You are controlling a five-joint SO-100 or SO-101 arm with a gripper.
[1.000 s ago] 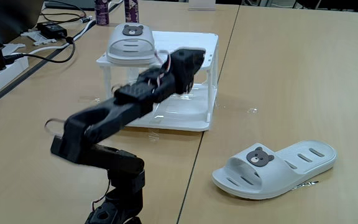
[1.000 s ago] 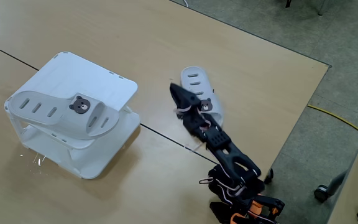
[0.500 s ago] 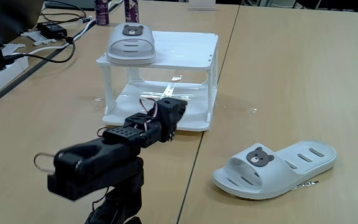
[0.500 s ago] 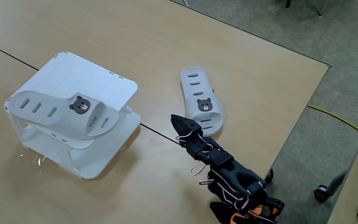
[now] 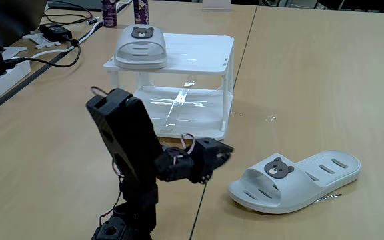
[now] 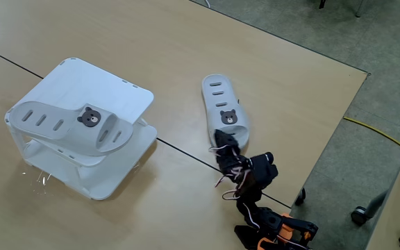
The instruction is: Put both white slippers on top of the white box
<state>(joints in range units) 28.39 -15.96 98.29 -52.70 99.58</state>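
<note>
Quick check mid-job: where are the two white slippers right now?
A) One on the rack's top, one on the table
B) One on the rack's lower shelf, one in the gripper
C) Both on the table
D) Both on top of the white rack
A: one white slipper lies on the flat top of the white rack, while the other slipper rests on the wooden table, with the gripper near it, not holding it.

There are two white slippers: one (image 5: 141,45) rests on the white box well beyond the claw (image 5: 222,149), the other (image 5: 295,180) lies on the tabletop (image 5: 312,80) just beside the claw in both fixed views. One white box (image 5: 199,50). One black arm (image 5: 129,143). Two bottles (image 5: 109,12) stand far behind.
</note>
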